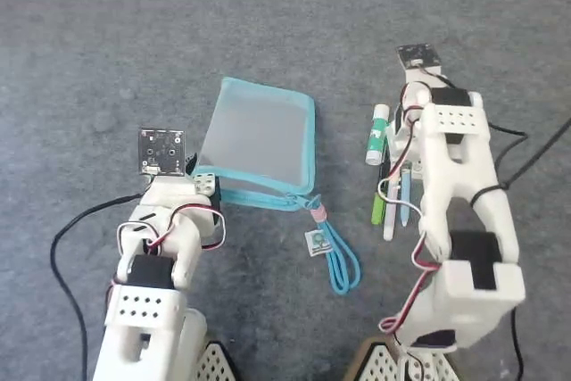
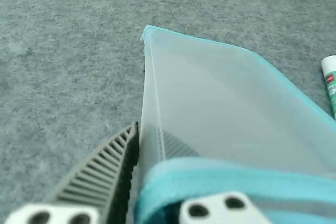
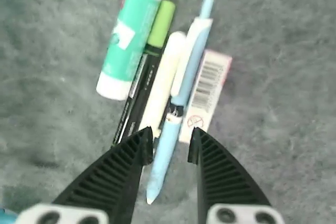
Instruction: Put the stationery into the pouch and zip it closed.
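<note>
A translucent pouch (image 1: 259,136) with teal edging lies flat at the table's middle; its zipper pull and blue cord (image 1: 337,254) trail off the near right corner. My left gripper (image 1: 211,186) is shut on the pouch's (image 2: 220,108) near left corner, and one finger (image 2: 173,148) shows through the clear wall. To the right lie a glue stick (image 1: 377,134), a green pen (image 1: 378,207), a white pen (image 1: 390,220) and a blue pen (image 1: 404,198). My right gripper (image 3: 170,134) hangs open over them, straddling the blue pen (image 3: 184,87) near its tip. A barcoded eraser (image 3: 207,93) lies beside that pen.
Grey carpet-like cloth (image 1: 107,69) covers the table, with free room left of and behind the pouch. Cables (image 1: 67,238) run from both arms near the front edge.
</note>
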Controlling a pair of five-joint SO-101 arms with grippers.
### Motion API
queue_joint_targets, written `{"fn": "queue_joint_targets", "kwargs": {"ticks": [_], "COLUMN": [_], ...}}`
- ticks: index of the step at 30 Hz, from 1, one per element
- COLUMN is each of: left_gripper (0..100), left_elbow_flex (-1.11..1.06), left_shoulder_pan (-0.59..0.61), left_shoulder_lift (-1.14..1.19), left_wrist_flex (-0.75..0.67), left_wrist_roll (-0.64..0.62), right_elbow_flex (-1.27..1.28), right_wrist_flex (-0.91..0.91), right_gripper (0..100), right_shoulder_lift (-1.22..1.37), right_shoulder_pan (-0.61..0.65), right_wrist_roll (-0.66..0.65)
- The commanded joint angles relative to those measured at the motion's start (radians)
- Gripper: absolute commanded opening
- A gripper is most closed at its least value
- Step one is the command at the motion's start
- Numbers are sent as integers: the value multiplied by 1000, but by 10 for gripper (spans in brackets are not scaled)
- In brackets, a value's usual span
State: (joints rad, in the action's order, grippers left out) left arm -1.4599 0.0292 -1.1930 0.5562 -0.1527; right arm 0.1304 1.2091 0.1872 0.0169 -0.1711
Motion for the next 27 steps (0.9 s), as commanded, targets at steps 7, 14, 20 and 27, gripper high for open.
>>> {"fn": "queue_joint_targets", "kwargs": {"ticks": [7, 14, 20, 27], "left_gripper": [11, 11, 11, 11], "left_elbow_flex": [28, 28, 28, 27], "left_shoulder_pan": [2, 2, 2, 2], "left_shoulder_lift": [-8, -8, -8, -8], "left_wrist_flex": [-12, -12, -12, -11], "left_wrist_roll": [-17, -17, -17, -17], "right_elbow_flex": [-123, -146, -114, -71], "right_wrist_flex": [-16, -16, -15, -44], "right_gripper": [128, 128, 128, 128], "right_shoulder_lift": [99, 145, 147, 147], "right_shoulder_pan": [-41, -82, -79, -59], "right_wrist_roll": [2, -2, -12, -43]}}
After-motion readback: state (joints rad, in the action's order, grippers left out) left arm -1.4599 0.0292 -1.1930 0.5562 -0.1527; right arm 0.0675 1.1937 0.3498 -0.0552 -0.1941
